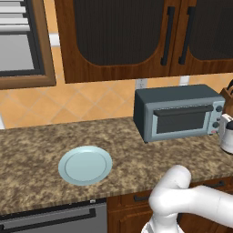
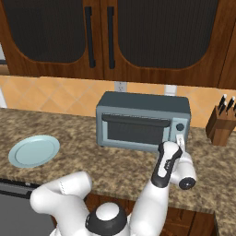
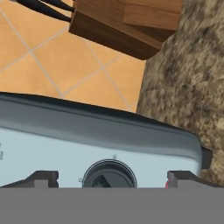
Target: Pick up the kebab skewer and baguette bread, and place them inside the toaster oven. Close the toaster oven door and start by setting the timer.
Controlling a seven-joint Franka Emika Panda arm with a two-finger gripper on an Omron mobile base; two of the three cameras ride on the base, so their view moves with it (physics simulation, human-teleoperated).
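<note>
Grey-blue toaster oven (image 2: 143, 120) sits on granite countertop (image 2: 69, 159) against tiled wall, door (image 2: 134, 130) shut. Tool (image 3: 112, 177) open, fingertips straddling, apparently untouched, round knob (image 3: 109, 176). Pale plate (image 1: 85, 165) well left.

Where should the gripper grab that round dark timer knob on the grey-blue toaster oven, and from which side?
Pinch the round dark timer knob across its rim, coming straight on at the grey-blue toaster oven's front. It juts out, and the open gripper already brackets it.

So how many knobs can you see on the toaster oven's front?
2 in the left base view, stacked on the toaster oven's right side: upper knob, lower knob. The arm may hide more below.
</note>
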